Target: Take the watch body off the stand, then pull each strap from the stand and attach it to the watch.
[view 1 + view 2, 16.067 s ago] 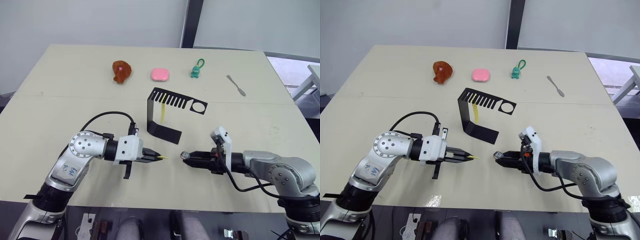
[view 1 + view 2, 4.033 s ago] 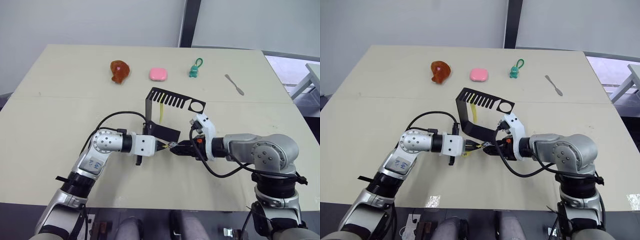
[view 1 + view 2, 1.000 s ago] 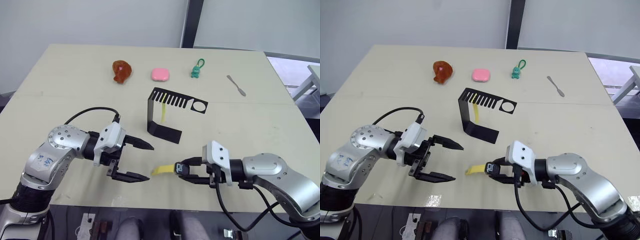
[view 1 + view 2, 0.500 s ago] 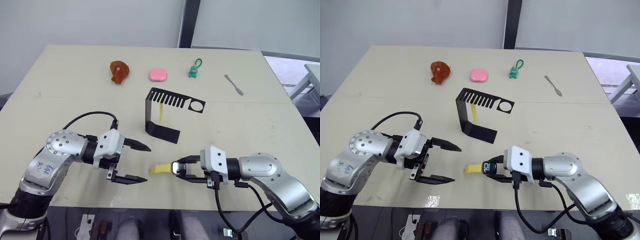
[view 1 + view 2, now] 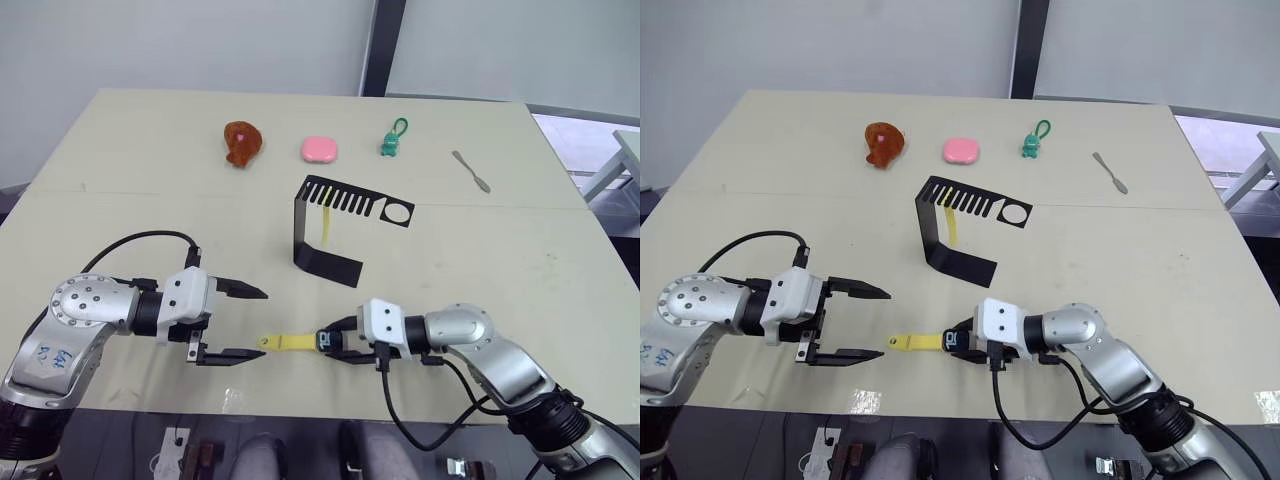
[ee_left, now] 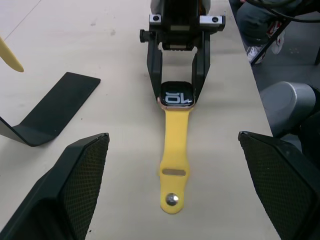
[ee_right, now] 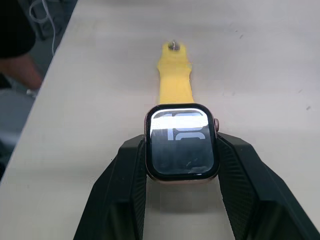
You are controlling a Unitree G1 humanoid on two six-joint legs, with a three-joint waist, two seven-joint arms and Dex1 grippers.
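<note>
Pale bench [image 5: 120,190]: right pincer [image 7: 181,165] clamped on watch body [image 7: 182,141], rigid, slick; hold rim. Attached strap [image 6: 175,165] limp. Left pincer [image 5: 243,322] spread apart.

This looks like a robot test room. A plain pale worktop [image 5: 100,200] stands by bare grey walls [image 5: 180,40], with small toys lined up near the worktop's far edge.

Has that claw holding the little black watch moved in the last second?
Yes. The right gripper, jaws shut on the small square black watch body with one yellow strap attached, has slid toward the robot's left, now sitting below the black stand's foot.
</note>
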